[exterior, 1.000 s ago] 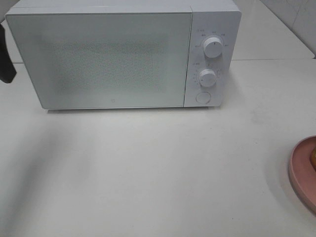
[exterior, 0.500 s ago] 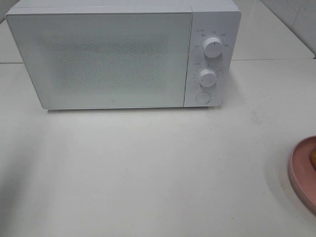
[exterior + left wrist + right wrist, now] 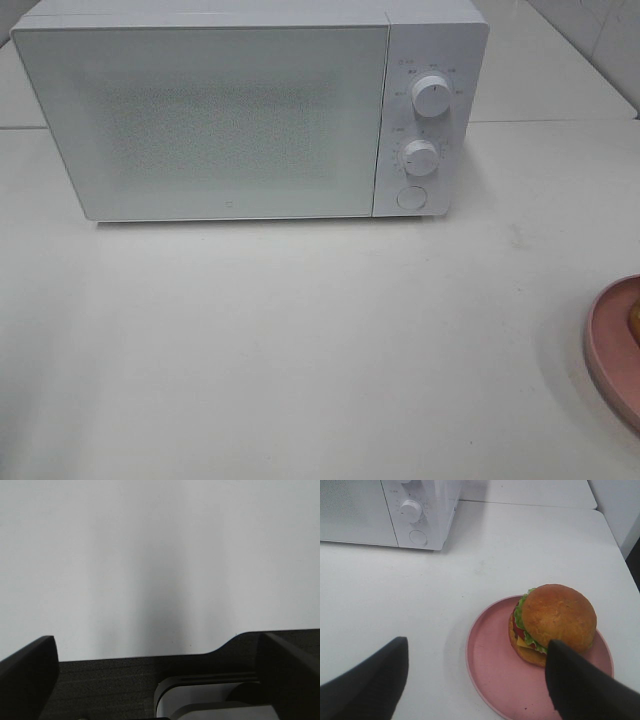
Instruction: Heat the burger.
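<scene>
Nothing done yet: microwave (image 3: 230, 115) door closed, burger (image 3: 552, 624) untouched on plate (image 3: 492, 677), left gripper (image 3: 155, 680) and right gripper (image 3: 475, 680) both spread, empty

In the high view the pink plate (image 3: 607, 350) is cut off at the 3 o'clock edge, and only a sliver of the burger (image 3: 634, 318) shows there. The markings around the microwave's 2 dials (image 3: 431, 95) are too small to read. Neither hand appears in that view.
</scene>
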Robot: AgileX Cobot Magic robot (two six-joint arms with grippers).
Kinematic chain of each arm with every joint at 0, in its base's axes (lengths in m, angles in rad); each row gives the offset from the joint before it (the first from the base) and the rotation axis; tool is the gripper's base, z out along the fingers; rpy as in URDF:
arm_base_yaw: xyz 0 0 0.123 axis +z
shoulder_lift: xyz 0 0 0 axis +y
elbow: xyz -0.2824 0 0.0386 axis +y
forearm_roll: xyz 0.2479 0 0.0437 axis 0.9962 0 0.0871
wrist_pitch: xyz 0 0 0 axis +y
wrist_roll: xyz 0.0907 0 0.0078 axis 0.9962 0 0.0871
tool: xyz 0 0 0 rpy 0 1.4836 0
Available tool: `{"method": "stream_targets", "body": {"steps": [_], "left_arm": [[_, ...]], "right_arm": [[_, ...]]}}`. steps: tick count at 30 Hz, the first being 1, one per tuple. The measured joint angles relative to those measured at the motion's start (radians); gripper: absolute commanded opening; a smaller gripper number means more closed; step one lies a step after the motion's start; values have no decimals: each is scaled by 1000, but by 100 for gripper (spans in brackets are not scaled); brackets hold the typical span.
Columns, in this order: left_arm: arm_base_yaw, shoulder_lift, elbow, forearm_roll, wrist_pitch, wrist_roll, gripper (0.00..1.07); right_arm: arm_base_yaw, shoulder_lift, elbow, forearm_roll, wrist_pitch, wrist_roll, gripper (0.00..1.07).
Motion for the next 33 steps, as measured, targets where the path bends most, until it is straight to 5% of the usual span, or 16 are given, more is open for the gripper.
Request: {"method": "stream_targets", "body": {"steps": [17,33], "left_arm": [[0,-456,14,-2,-14,-3,100],[0,-592,17,-4,-14,-3,100]], "right_arm": [[0,0,0,0,0,0,75],[0,0,0,0,0,0,75]]}}
